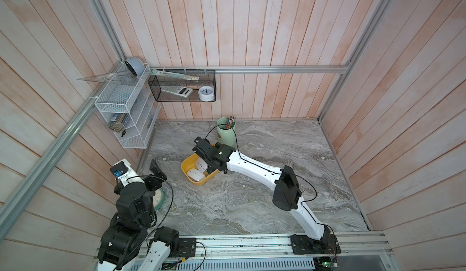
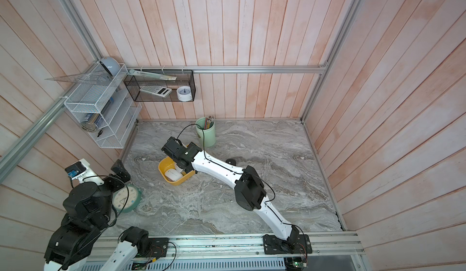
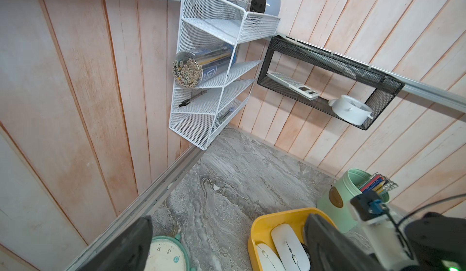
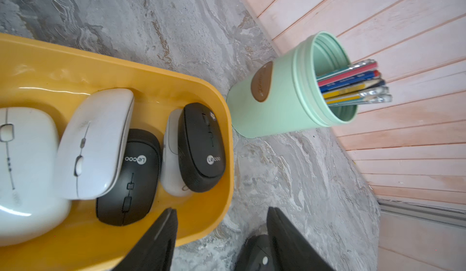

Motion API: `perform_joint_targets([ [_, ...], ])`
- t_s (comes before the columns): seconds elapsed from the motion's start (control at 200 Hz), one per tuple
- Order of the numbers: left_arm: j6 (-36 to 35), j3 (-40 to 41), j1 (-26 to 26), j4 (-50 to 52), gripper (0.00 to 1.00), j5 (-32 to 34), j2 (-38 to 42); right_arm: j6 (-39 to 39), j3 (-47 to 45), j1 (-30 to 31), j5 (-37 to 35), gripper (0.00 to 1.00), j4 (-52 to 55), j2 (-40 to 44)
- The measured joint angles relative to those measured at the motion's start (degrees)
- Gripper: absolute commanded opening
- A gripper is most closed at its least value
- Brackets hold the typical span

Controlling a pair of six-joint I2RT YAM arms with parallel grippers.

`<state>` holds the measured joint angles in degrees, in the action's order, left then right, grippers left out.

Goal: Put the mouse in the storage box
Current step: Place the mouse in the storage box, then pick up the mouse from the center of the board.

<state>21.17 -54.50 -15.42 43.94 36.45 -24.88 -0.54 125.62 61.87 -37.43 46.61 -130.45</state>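
White shells and black joint housings are shown on the right arm (image 1: 252, 167) and the left arm (image 1: 133, 201); thin black cables (image 1: 315, 191) are looped along both, and each is carried on a black base plate (image 1: 300, 244).

One black mouse (image 4: 128, 179) reads "Lecoo" — clock face (image 3: 165, 255) shows 4, 5.

Yellow storage box (image 4: 50, 62) — white mouse (image 4: 95, 143), black mouse (image 4: 201, 148) — grey veined table (image 4: 151, 17)
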Motion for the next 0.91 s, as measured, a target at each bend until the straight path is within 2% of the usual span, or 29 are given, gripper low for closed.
perform_joint_targets([
  [0.285, 0.0, 0.0, 0.0, 0.0, 1.0, -3.4, -4.5, -4.0, -23.7, -0.3, -2.0, 0.63, -7.9, 17.2],
  [0.62, 0.5, -0.5, 0.0, 0.8, 1.0, -12.8, -13.6, -9.7, -49.1, -3.8, -6.0, 0.63, -14.0, 39.0],
  [0.815, 5.6, -1.0, -0.2, 2.6, 1.0, -19.8, -19.3, -13.4, -60.6, -8.7, -6.1, 0.64, -15.8, 51.6],
  [0.905, 8.9, -0.5, -2.5, 2.8, 1.0, -21.4, -22.4, -15.3, -65.4, -12.2, -5.3, 0.64, -16.7, 57.2],
])
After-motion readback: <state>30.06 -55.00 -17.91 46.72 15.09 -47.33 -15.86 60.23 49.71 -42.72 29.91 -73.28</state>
